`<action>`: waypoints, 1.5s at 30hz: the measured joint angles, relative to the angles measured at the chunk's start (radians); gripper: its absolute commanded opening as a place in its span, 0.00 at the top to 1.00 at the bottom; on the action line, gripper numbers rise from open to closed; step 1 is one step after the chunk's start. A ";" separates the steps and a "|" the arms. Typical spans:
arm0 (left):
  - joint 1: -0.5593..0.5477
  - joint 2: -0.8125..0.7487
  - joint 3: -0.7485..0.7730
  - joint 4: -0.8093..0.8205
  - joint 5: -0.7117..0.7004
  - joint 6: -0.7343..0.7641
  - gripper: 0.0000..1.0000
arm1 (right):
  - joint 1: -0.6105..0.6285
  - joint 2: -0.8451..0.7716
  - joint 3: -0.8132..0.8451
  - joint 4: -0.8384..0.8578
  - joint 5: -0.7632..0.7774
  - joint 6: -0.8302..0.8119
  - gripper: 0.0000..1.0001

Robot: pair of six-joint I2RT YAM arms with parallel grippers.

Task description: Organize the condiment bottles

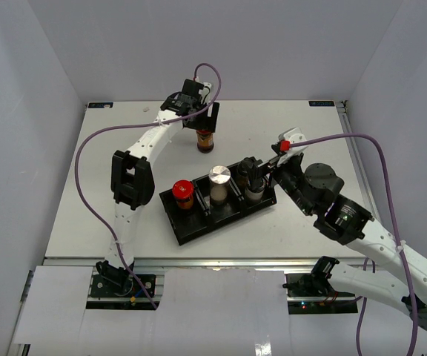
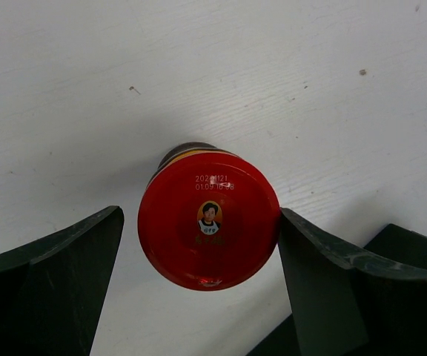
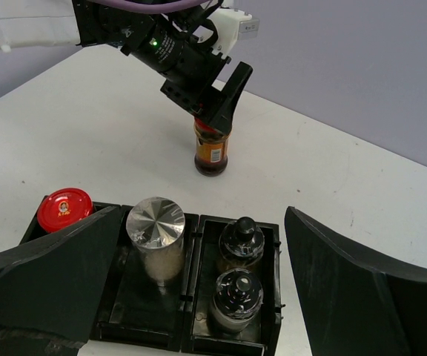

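**A:** White table [image 1: 87, 222], black tray [image 1: 191, 228] mid-table with bare surface all round. Left gripper [image 2: 201, 215]?

**B:** Jaws apart, straddling the loose red-lidded jar [image 3: 212, 152] near the far edge. One finger is just beside the lid, with a gap at the other. It's gripping nothing.

**A:** Right gripper [image 3: 202, 211]?

**B:** Spread wide and empty, above the tray's two shakers [image 3: 237, 278]

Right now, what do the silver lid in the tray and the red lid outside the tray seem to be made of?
The silver lid: probably brushed metal; fine radial streaks fan across its bright top. The red lid: likely painted metal, glossy, with a sharp highlight and printed date; coated plastic cannot be excluded.
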 measured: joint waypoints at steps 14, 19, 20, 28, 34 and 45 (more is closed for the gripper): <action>-0.023 0.060 0.004 0.010 -0.043 0.032 0.60 | 0.000 -0.032 -0.029 0.006 0.013 -0.003 0.02; -0.026 0.060 0.004 0.010 -0.067 0.030 0.92 | 0.000 -0.039 -0.042 0.009 0.024 -0.006 0.02; -0.026 0.060 0.004 0.010 -0.074 0.028 1.00 | 0.000 -0.040 -0.043 0.009 0.026 -0.007 0.02; -0.031 0.044 0.004 -0.016 -0.187 0.017 1.00 | 0.000 -0.036 -0.043 0.009 0.029 -0.014 0.02; -0.027 -0.068 0.005 -0.132 -0.238 0.000 1.00 | 0.000 -0.028 -0.043 0.008 0.033 -0.013 0.02; -0.027 -0.608 -0.266 -0.244 -0.199 -0.076 1.00 | -0.001 -0.025 -0.040 -0.016 0.031 0.009 0.03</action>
